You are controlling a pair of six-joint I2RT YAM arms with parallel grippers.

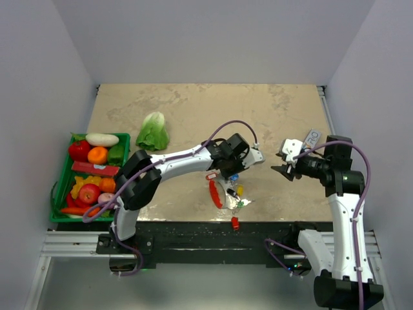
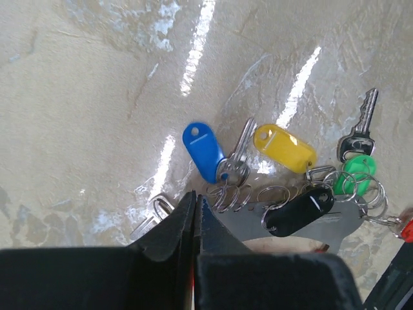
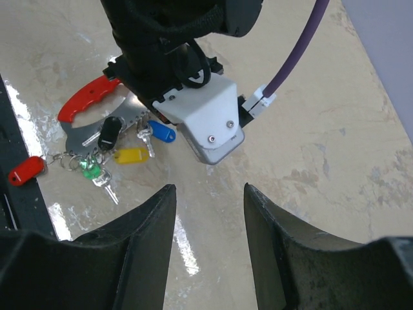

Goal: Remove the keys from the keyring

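A pale, marbled surface [image 1: 193,110] is seen from above, with two robot arms mounted at its near edge. The left arm reaches across to the middle, and its pincer [image 2: 196,200] points down at the surface with its jaws pressed together. Whether anything is caught between them cannot be told.

The keys [image 2: 235,169] lie spread on the surface just on the near side and to the right of those tips. Their plastic tags are a blue tag [image 2: 202,150], a yellow tag [image 2: 284,147], a black tag [image 2: 298,210] and a green tag [image 2: 358,173]. One small key [image 2: 153,213] lies just beside the left pincer's tip. Thin silver loops of the keyring [image 2: 376,197] join the bunch, and a short chain leads to a red fob [image 3: 26,170] at the surface's near edge. Part of the bunch rests on a flat metal blade with a curved red handle [image 3: 87,102].

The right pincer [image 3: 208,194] hovers to the right of the keys, well apart from them. Its jaws stand apart with nothing between them.

At the far left sits a green basket [image 1: 59,187] of fruit and vegetables, with a lettuce [image 1: 153,131] on the surface beside it.
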